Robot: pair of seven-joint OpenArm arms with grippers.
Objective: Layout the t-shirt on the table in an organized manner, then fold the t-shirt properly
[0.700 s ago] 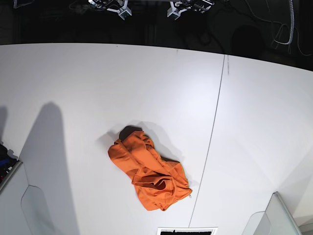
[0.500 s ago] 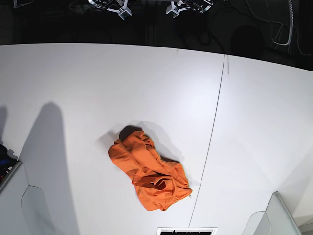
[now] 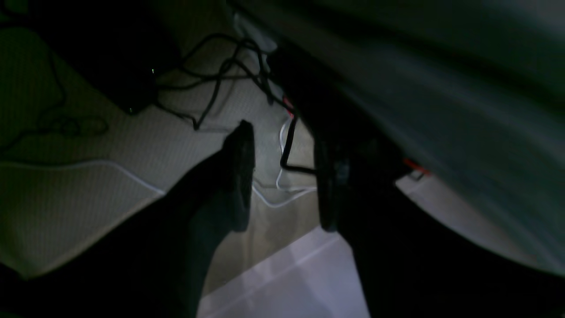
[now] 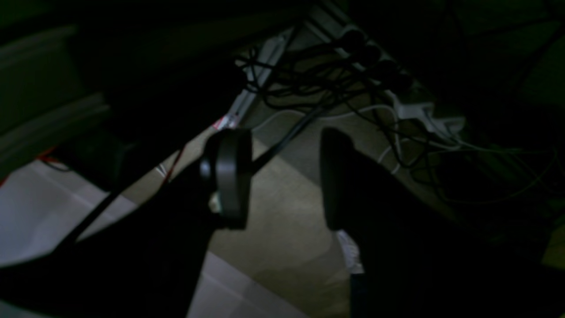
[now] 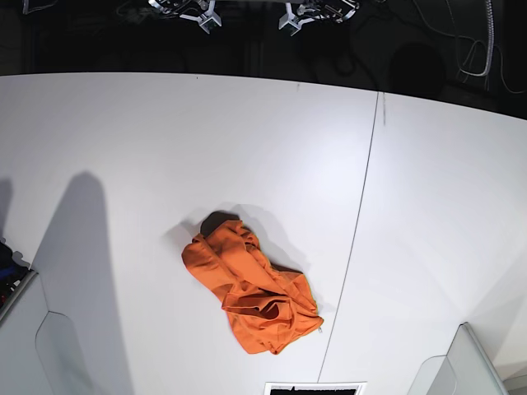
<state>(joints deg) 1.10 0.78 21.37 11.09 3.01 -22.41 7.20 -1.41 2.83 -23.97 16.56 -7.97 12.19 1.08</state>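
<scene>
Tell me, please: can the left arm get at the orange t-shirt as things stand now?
Probably yes. The t-shirt lies crumpled on the table with nothing on it. The left gripper is open, holds nothing, and points at the cabled floor beyond the table, so it must first travel over. Whether its reach suffices cannot be told.

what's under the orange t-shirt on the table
The crumpled t-shirt lies on the white table. A dark patch shows at its upper edge, an object or fabric poking out from under it. Anything else beneath the bunched fabric is covered.
</scene>
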